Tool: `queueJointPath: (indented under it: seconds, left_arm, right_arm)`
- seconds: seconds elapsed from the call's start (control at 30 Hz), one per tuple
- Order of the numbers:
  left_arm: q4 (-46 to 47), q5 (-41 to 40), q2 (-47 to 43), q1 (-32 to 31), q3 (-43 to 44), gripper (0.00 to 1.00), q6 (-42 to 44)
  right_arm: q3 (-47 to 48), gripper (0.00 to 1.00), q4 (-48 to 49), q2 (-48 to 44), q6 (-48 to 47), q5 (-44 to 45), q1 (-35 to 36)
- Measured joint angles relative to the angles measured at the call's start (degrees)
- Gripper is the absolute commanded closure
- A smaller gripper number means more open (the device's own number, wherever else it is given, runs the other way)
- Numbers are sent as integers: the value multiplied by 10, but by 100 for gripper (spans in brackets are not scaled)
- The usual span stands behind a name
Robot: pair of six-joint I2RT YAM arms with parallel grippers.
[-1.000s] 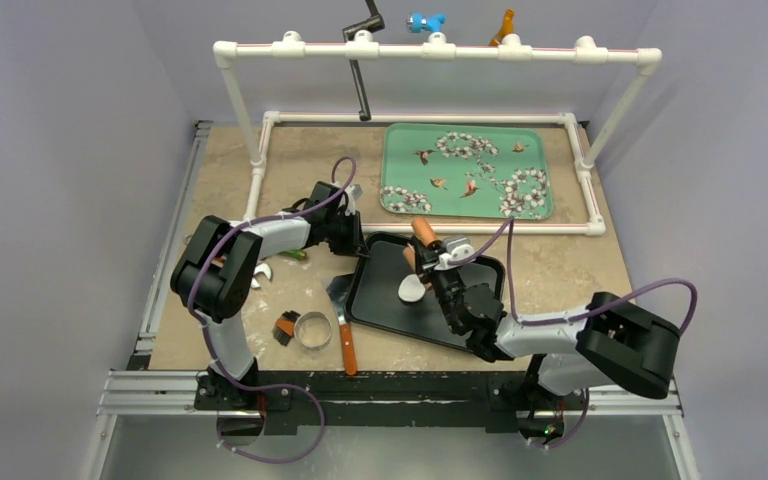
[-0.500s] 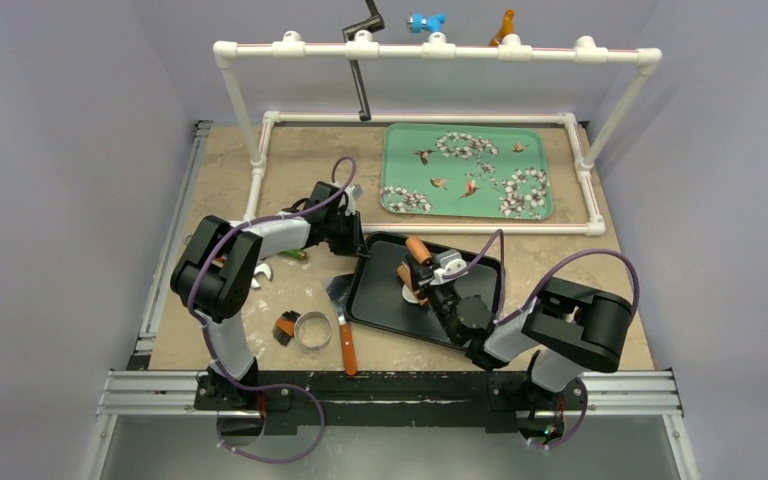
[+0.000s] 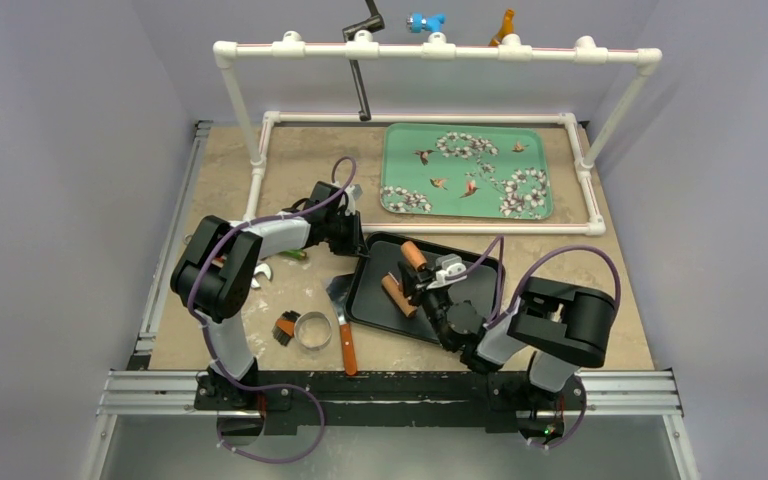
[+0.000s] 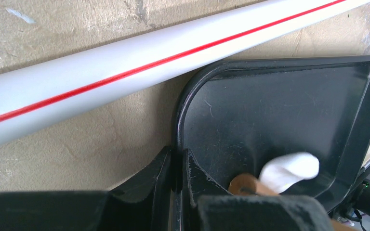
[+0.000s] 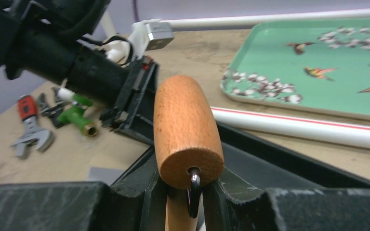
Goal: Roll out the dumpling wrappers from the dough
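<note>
The black tray [image 3: 372, 288] lies in front of both arms. My left gripper [image 3: 357, 243] is shut on the rim of its far-left corner; in the left wrist view my left gripper [image 4: 178, 156] pinches the thin rim of the black tray [image 4: 279, 106]. My right gripper [image 3: 423, 283] is shut on the handle of a wooden roller [image 3: 396, 293] held over the tray. From the right wrist, the roller's barrel [image 5: 187, 130] stands just above my right gripper [image 5: 185, 190]. A white piece of dough [image 4: 289, 171] lies in the tray beside the roller's end [image 4: 245, 185]; the roller partly covers it from above.
A green flowered tray [image 3: 465, 172] sits at the back inside the white pipe frame [image 3: 430, 228], whose front pipe [image 4: 125, 72] runs right behind the black tray. A metal ring cutter [image 3: 312, 330] and an orange-handled scraper [image 3: 345, 340] lie left of the tray. Wrenches [image 5: 29, 130] lie further left.
My right arm has come down, lowering the roller toward the tray. The white dough seen from above a second ago is now partly covered. The left arm has not moved.
</note>
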Motion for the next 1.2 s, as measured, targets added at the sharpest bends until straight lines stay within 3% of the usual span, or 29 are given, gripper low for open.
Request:
queueJointPath:
  seconds: [0.37,0.6,0.77,0.87,1.0,1.1,1.2]
  left_arm:
    - [0,0,0,0,0,100,0]
    - [0,1,0,0,0,100,0]
    - [0,2,0,1,0,100,0]
    - [0,2,1,1,0,100,0]
    - [0,3,2,1,1,100,0]
    - [-1,3,2,1,1,100,0]
    - [-1,3,2,1,1,100,0]
  right_arm:
    - [12,100,-5,-1,28,-15,29]
    - [15,100,-142,-144,-36,-76,13]
    - [19,100,-176,-191,-76,-103,-38]
    - [9,100,-161,-166,-91,-104,-62]
    - [-6,100,-64,-90,-93,-114,-66]
    - [-30,100,-1,-46,-58,-130,-60]
    - [-43,100,2,-38,-33,-120,-46]
